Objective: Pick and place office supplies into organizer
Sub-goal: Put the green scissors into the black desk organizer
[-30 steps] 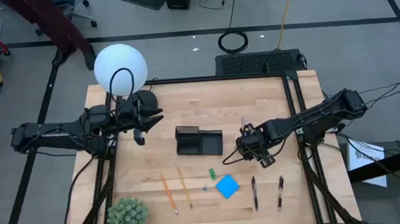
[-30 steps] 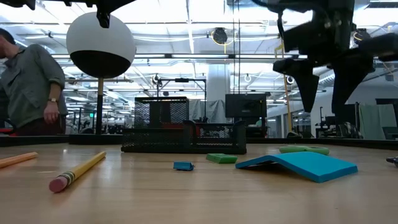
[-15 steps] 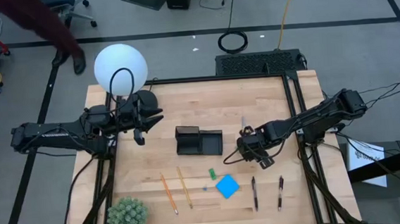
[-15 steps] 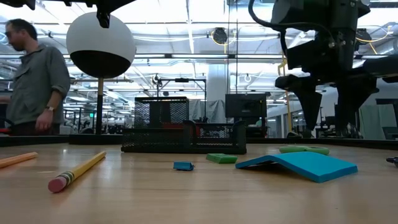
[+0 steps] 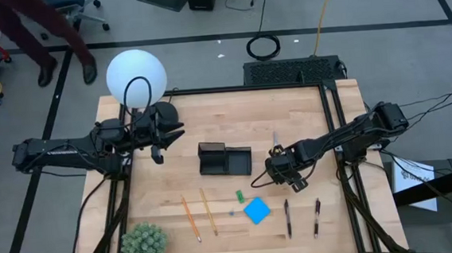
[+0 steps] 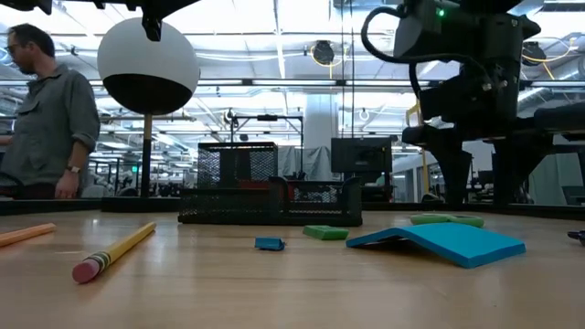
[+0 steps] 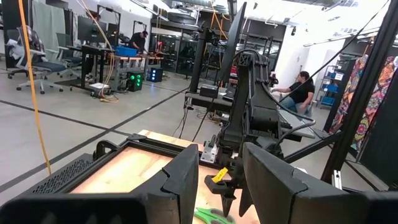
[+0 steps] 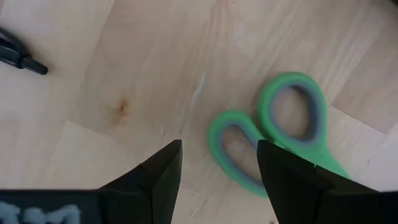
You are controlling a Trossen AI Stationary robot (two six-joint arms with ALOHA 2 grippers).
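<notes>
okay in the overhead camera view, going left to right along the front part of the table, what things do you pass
Plant ball → first pencil → second pencil → small green piece → blue pad → first pen → second pen.

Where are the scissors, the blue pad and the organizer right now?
scissors [image 8: 292,134], right wrist view, on a green handle loop.
blue pad [image 5: 257,211], high view, middle of its top face.
organizer [image 5: 237,162], high view, on the lower section's floor.
</notes>
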